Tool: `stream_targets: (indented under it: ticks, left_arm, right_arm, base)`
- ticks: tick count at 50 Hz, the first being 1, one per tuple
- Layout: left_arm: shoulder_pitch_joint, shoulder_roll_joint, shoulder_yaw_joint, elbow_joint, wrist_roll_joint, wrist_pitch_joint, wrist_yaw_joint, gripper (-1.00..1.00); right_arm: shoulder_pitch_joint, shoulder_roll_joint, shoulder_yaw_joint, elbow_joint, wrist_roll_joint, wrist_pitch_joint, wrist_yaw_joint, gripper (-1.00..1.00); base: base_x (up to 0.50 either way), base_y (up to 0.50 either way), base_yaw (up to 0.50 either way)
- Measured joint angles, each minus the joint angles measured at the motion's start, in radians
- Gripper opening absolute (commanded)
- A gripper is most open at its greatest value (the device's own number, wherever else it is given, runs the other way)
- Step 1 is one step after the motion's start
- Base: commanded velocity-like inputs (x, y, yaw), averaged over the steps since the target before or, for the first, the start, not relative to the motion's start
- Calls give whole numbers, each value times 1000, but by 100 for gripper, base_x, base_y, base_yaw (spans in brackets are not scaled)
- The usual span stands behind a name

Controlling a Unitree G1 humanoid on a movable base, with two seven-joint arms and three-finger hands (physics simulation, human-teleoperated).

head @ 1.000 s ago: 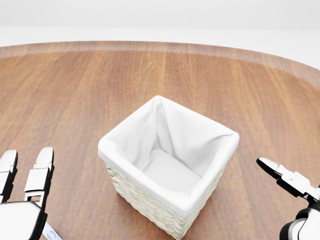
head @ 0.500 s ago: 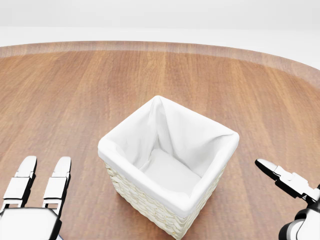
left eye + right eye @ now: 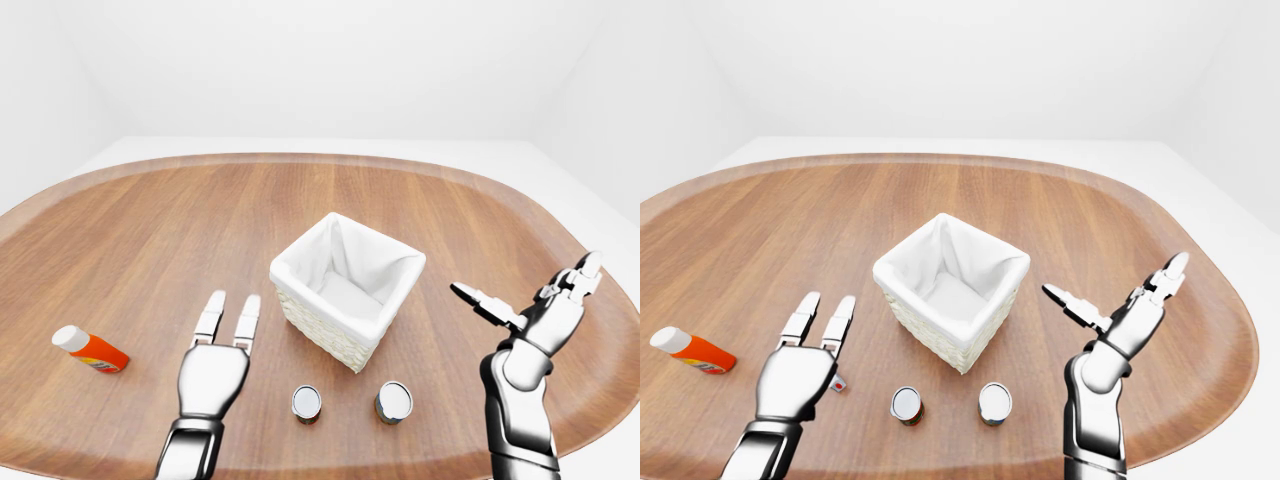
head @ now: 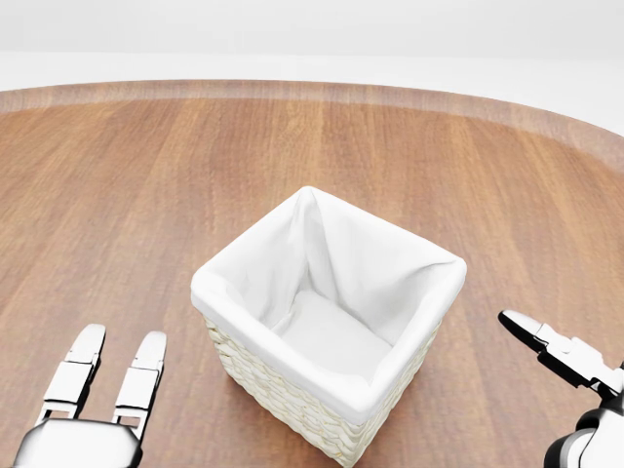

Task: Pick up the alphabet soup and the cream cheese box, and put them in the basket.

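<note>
In the left-eye view, a square wicker basket [image 3: 347,288] with a white cloth liner is seen near the middle of an oval, wood-grained table [image 3: 150,230]. It is empty. Just below it two upright cans stand side by side, well apart from each other: the left can [image 3: 306,402] and the right can [image 3: 393,401], both with shiny metal lids. Which of them is the alphabet soup cannot be told, since the labels are hidden. An orange bottle [image 3: 89,350] with a white cap lies on its side at the left. The left hand [image 3: 212,372] is held flat and low, fingers [image 3: 226,318] stretched out and released, grasping nothing. The right hand [image 3: 535,318] is raised at the right, fingers spread, also empty.

In the head view only the basket [image 4: 327,322], the tips of the left hand [image 4: 93,409] and one finger of the right hand [image 4: 565,361] are shown; the cans fall below the frame, so a grasp would be guided poorly from here.

In the right-eye view a small object [image 3: 838,384] with a red mark is partly covered by the left hand; whether it is the cream cheese box cannot be told. It could be knocked away by that hand, and the smooth round cans could be tipped or rolled by a careless sideways approach.
</note>
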Motion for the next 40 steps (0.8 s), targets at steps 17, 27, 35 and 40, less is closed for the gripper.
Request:
stream_targets:
  ticks: [17,27,35,40]
  left_arm:
    - [-22,29,-31,110,23,0,41,100]
    - [-39,43,-47,196,25,0,87,100]
    - [-61,52,-60,280,23,0,134,100]
    - [-71,59,-64,319,16,0,156,100]
  right_arm:
    - [-1,-1,-1,0,1,0,0,100]
    - [-1,-1,-1,1,1,0,0,100]
    - [0,0,-1,1,0,0,0,100]
    - [1,0,-1,-1,0,0,0,100]
  base:
    - [0,0,0]
    - [0,0,0]
    - [0,0,0]
    - [0,0,0]
